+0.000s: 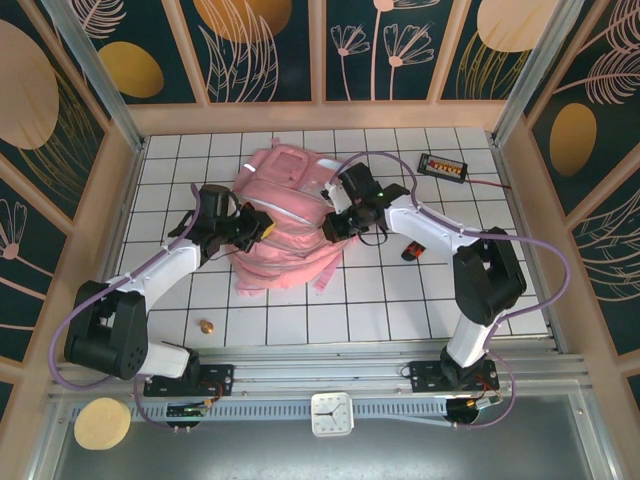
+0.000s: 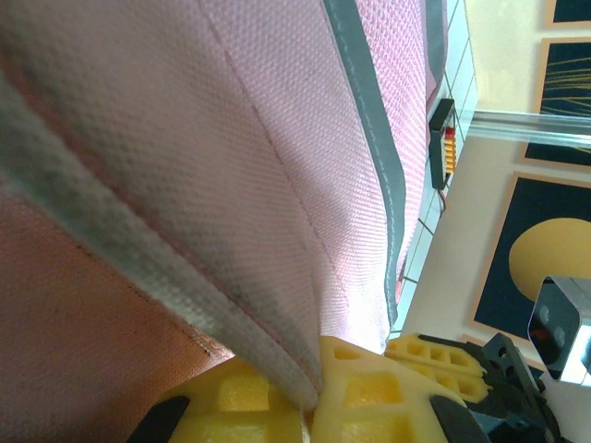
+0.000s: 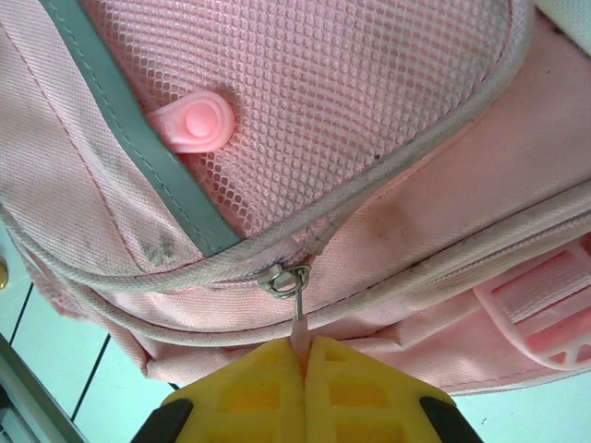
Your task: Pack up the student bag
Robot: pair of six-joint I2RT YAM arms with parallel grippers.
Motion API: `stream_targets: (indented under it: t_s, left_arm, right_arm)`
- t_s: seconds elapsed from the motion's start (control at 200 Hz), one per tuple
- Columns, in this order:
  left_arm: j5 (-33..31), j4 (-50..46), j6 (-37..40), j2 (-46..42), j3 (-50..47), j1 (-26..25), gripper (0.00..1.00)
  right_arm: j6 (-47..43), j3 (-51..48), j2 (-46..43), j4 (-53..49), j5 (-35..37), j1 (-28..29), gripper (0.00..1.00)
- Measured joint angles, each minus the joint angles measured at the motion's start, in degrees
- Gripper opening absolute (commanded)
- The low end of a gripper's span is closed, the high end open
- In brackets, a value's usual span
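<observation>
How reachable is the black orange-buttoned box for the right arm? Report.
Probably not yet: the right hand is shut on the student bag's zipper pull and must release first; otherwise the way to the box looks free.

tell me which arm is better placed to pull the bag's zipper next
Right. The right gripper is shut on the zipper pull of the student bag, while the left gripper just pinches a piped fabric edge, likely bracing it.

1. We are looking at a robot test cell, a lab rig rather than a home.
2. We see a white gridded table [image 1: 300,322] boxed in by plant-printed wall panels [image 1: 265,50] and metal corner posts [image 1: 97,75].
3. We see the left arm [image 1: 110,335] and right arm [image 1: 487,280] bolted to a metal rail [image 1: 320,378], with a clock [image 1: 331,414] at the near edge.
</observation>
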Motion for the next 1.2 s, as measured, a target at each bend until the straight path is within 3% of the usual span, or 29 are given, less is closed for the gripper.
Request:
stream_targets:
  t_s: [0.655, 0.696, 0.771, 0.846, 0.911, 1.201]
  left_arm:
    - [1.6, 0.4, 1.5, 0.0, 0.2, 0.0, 0.0]
    - [1.6, 0.5, 1.5, 0.0, 0.2, 0.0, 0.0]
    - [1.7, 0.3, 1.7, 0.0, 0.4, 0.1, 0.0]
    - [2.1, -0.7, 2.2, 0.0, 0.6, 0.8, 0.0]
    - [2.4, -1.6, 2.6, 0.1, 0.8, 1.2, 0.0]
    - [4.0, -2.8, 3.5, 1.9, 2.6, 1.5, 0.0]
  right_arm:
    - [-9.6, 5.0, 4.3, -1.2, -2.0, -3.8, 0.0]
    - [-9.9, 5.0, 4.3, -1.1, -2.6, -4.1, 0.12]
    - [-9.9, 5.0, 4.3, -0.6, -2.6, -4.6, 0.45]
    - [-9.8, 5.0, 4.3, 1.7, -0.7, -6.6, 0.67]
    - [-8.9, 4.3, 3.2, 4.7, -0.1, -9.2, 0.98]
    - [2.3, -6.4, -16.2, 25.2, -3.6, -20.6, 0.99]
